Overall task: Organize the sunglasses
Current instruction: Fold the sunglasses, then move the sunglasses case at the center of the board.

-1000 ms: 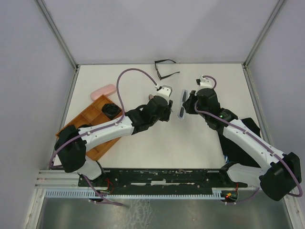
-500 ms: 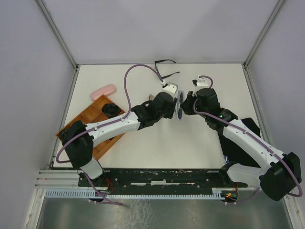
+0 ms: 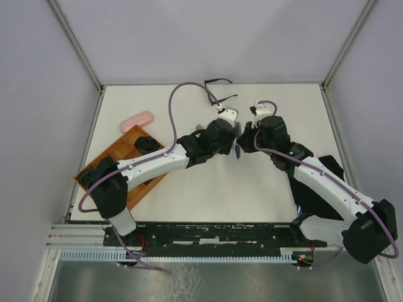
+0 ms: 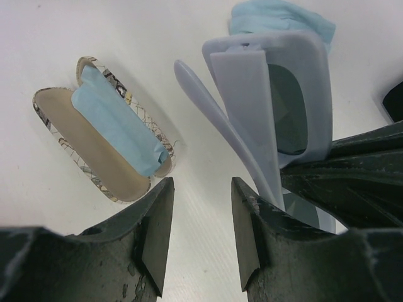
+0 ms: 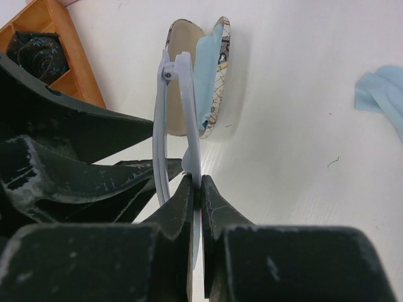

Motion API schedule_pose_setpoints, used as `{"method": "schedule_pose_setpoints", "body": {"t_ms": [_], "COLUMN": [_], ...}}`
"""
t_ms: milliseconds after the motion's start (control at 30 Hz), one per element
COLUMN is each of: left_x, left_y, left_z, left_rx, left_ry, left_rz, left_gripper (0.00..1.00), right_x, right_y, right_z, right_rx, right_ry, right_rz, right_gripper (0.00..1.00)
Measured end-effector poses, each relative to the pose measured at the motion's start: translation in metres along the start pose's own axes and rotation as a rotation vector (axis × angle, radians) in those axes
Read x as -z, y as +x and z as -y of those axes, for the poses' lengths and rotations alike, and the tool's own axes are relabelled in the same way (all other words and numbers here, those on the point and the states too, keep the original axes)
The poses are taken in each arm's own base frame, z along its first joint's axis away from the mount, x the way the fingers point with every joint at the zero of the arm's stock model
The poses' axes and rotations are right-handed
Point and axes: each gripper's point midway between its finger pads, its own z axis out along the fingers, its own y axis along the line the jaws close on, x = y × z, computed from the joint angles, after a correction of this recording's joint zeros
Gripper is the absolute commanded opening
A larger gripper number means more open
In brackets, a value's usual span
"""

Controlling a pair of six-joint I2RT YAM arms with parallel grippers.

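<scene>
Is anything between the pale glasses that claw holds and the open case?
Nothing lies on the table between the pale sunglasses in the right gripper and the open patterned case, but the left gripper hovers alongside and a blue cloth lies in the case.

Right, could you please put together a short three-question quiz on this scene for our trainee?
1. True or false: the right gripper is shut on the lavender sunglasses.
2. What lies in the open patterned case? A) a blue cloth B) black glasses C) nothing
3. Is the left gripper open or shut?

Key: 1 true; 2 A; 3 open, with nothing between its fingers.
</scene>
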Motion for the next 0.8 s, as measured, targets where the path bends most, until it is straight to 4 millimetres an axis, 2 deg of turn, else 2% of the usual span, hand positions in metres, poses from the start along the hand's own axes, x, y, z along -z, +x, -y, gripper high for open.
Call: {"method": "schedule_pose_setpoints", "body": {"t_ms": [200,367,533,667,800], "left_x": [-0.001,0.001,0.006,-0.002,-0.014], "left_y": [0.000,-0.001,-0.001,0.011,0.028], "left_z": [-0.005,-0.022,-0.072,-0.122,-0.145], "left_rx": [-0.017,-0.002,0.096,0.249,0.382], "left_ry": [-0.030,-0.063,-0.114,-0.157,-0.146], "left_rz": [-0.002,0.021,0.052,0.062,0.045], "left_gripper": [0.52,0.57,0.59,0.61,0.62], "right_x": [0.001,0.011,0.016,0.015,0.015], "right_y": [0.000,-0.001,0.001,0.018,0.031], "right_z": [0.003,0.022,0.034,0.042,0.046], "right_rx": [0.009,-0.005,-0.017,-0.028,-0.034], "right_ry": [0.014,0.121,0.185,0.210,0.222], "right_rz": [0.003,0.043,0.051,0.008,-0.024], "right_gripper": [0.00,0.00,0.00,0.00,0.00]}}
